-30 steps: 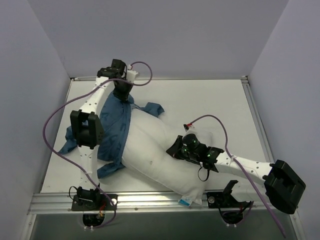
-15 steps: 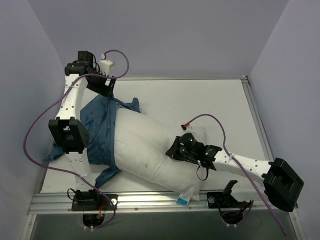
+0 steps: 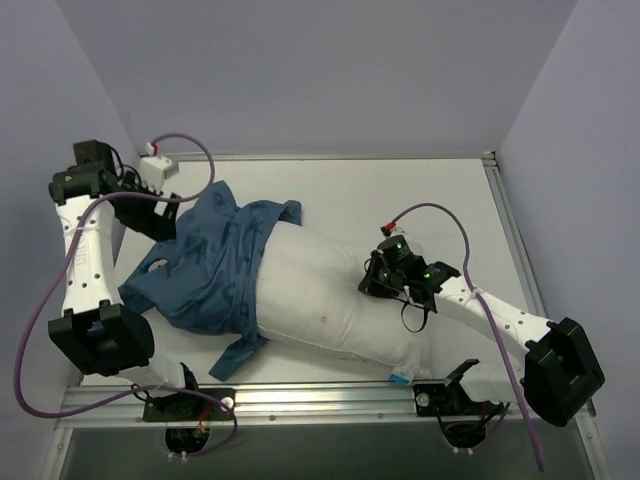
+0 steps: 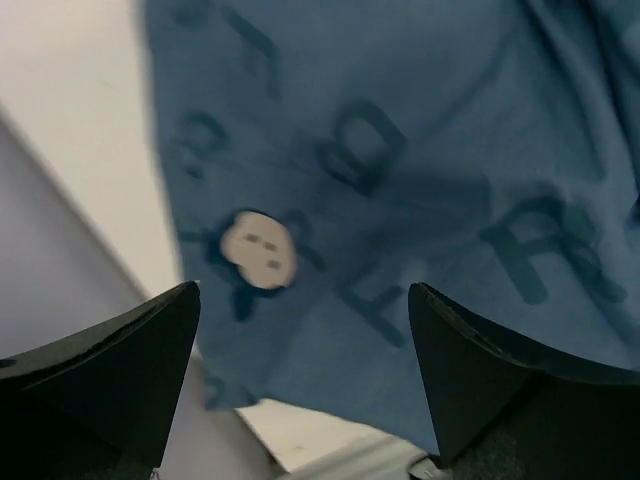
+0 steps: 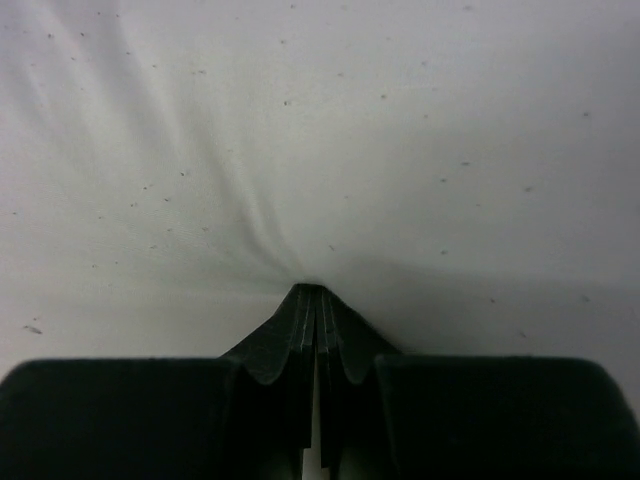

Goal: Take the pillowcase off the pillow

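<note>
Pillowcase point(image 3: 215, 270) cloth is dark blue, printed with darker blue letters and a small pale cartoon face point(image 4: 258, 248). It lies rumpled and mostly flat on the white table point(image 3: 340, 190). The pillow point(image 3: 320, 300) is plump, plain and white, with a small blue tag point(image 3: 402, 378) at one corner.

The left gripper point(image 3: 163, 220) is released, its jaws spread wide with nothing between them. The pillowcase spreads out directly below and ahead of it, filling the gap between the two dark fingers point(image 4: 110, 380) in the wrist view, with bare table showing off to the fingers' left. The fingertips do not touch the cloth.

The right gripper point(image 3: 372, 285) is clenched on the pillow, its tips pressed together into the white fabric, which puckers in creases towards them point(image 5: 315, 292). The pillowcase lies well apart from this gripper, past the pillow's opposite end, where its edge meets the white fabric.
</note>
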Robot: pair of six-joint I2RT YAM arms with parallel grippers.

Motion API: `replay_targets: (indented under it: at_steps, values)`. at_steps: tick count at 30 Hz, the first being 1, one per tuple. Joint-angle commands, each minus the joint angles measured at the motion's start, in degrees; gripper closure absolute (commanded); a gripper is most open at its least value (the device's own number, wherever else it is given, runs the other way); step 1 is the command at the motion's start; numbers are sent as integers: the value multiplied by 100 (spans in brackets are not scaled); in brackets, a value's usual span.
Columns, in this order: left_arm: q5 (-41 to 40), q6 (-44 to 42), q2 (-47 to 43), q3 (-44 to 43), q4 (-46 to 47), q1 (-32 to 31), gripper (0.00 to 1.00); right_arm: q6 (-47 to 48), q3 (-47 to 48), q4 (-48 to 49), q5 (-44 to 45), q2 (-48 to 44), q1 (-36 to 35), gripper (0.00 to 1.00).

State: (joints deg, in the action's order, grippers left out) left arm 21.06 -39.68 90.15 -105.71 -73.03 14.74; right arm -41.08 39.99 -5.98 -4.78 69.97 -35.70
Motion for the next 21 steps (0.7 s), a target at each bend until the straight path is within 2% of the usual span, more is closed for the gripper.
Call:
replay_targets:
  at_steps: [1, 2, 5, 6, 9, 10, 13, 17, 21]
  values:
    - [161, -330, 64, 1507, -607, -208, 6, 680, 192, -1494, 705, 393, 81, 100]
    - [362, -312, 73, 1919, -494, -313, 6, 741, 263, -1494, 810, 438, 125, 100]
    - [592, 126, 90, 2317, 163, -1006, 6, 987, 623, -1494, 899, 727, 344, 100]
    - [584, 258, 178, 2344, 367, -1478, 6, 1057, 729, -1494, 952, 798, 406, 100]
    - [383, 777, 563, 2169, 1158, -2385, 5, 1304, 1107, -1389, 1162, 895, 801, 100]
    - [338, 969, 696, 2064, 1317, -2545, 4, 1357, 1195, -1354, 1198, 869, 1037, 100]
    - [241, 1242, 1267, 1432, 1687, -3071, 4, 1637, 1835, -1449, 1531, 834, 1136, 100]
    - [39, 1428, 1812, 588, 1959, -3425, 3, 2033, 2829, -1775, 1804, 974, 987, 100]
    - [-155, 1560, 2086, -142, 1846, -3180, 4, 2104, 3296, -1951, 2016, 1062, 574, 100]
